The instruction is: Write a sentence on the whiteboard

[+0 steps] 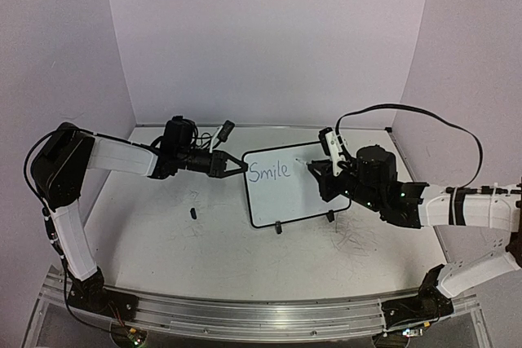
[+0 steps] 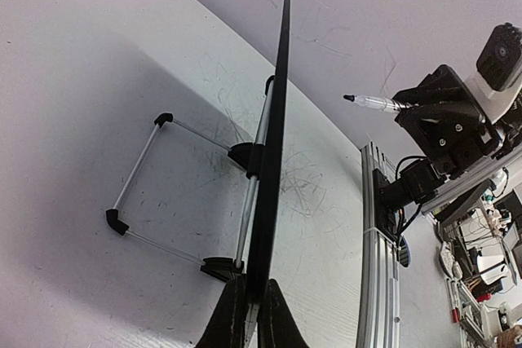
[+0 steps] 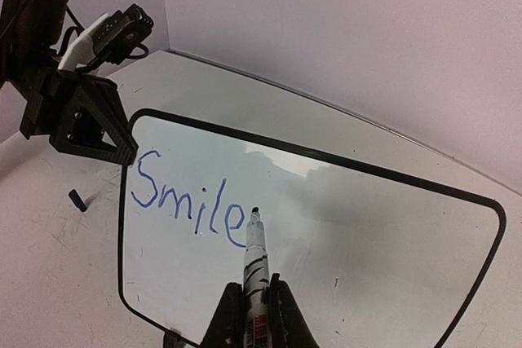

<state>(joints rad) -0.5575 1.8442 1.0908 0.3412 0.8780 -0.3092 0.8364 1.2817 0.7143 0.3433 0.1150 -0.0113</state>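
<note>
Black fingers of our right gripper [image 3: 254,295] pinch the marker [image 3: 256,242] by its barrel, tip forward for writing. We note the tip hangs just past the "e", apart from the whiteboard [image 3: 367,234], which stands mid-table between the arms. The sentence [image 3: 188,200] reads only "Smile"; the rest is not yet written. Beyond, the left gripper [image 3: 122,148] clamps the whiteboard's edge, steadying it on the table [image 3: 49,283] against pen pressure, we judge.

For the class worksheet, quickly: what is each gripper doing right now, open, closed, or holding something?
Left gripper: closed on the whiteboard edge.
Right gripper: closed on the marker.
</note>
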